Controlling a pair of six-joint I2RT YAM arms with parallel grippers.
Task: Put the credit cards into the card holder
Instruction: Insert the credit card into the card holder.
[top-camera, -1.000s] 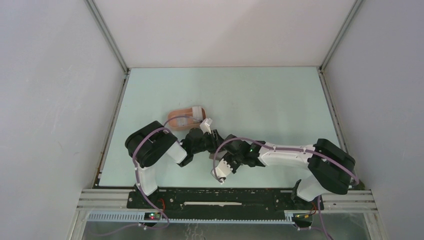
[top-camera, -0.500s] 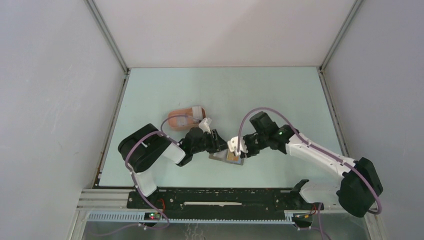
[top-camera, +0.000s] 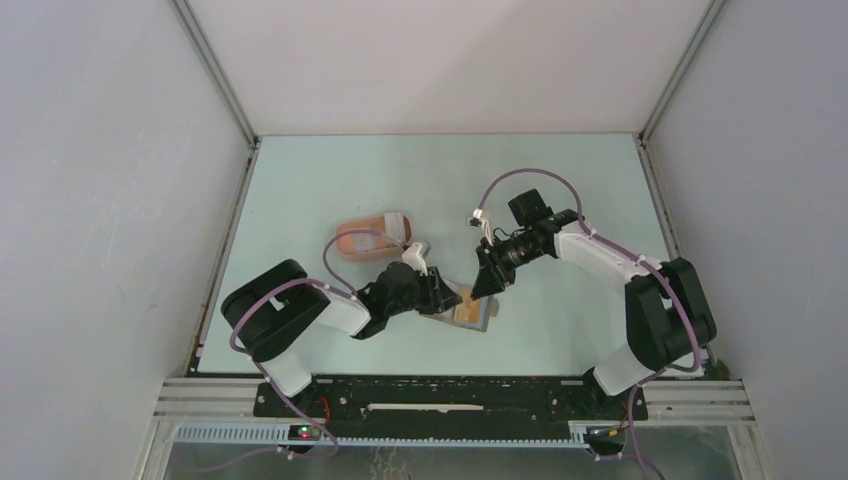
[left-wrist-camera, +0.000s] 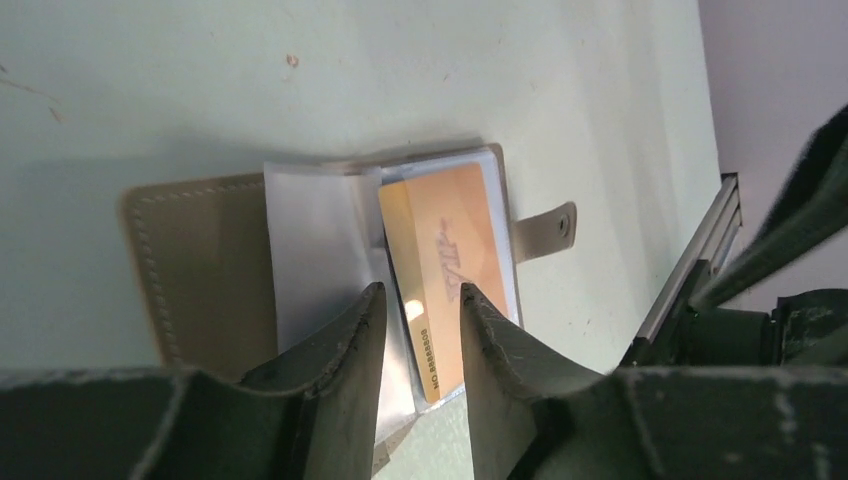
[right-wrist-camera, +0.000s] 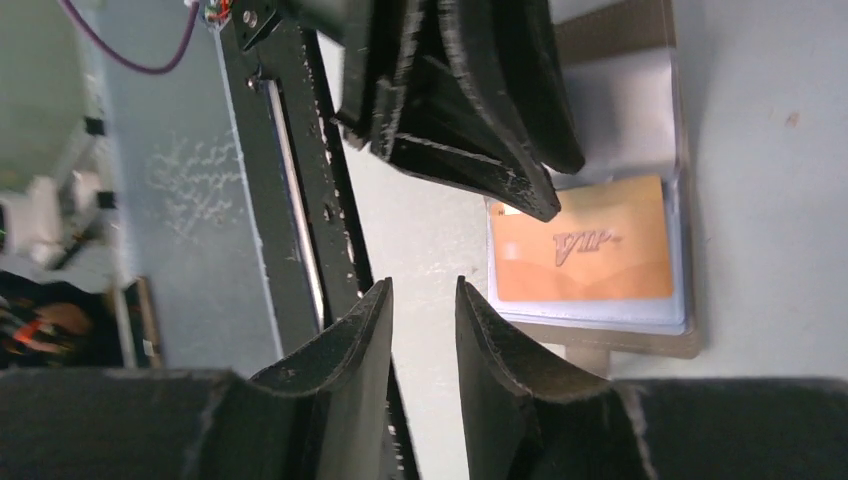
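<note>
An open grey-tan wallet lies near the table's front, showing clear sleeves and an orange credit card in the top sleeve. In the left wrist view the card lies in the wallet's clear sleeve. My left gripper hovers open over the card's near edge, holding nothing. My right gripper is open and empty just off the wallet's edge, the card to its front left. The salmon-pink card holder sits behind the left gripper, something pale across its right end. The right gripper points down at the wallet.
A black rail runs along the table's front edge close to the wallet. The left gripper's fingers reach over the wallet in the right wrist view. A snap strap sticks out from the wallet. Grey walls enclose the table.
The right arm rose and turned at the wallet, and its gripper opened. The wallet came into view. The left gripper shifted slightly forward and narrowed a little.
</note>
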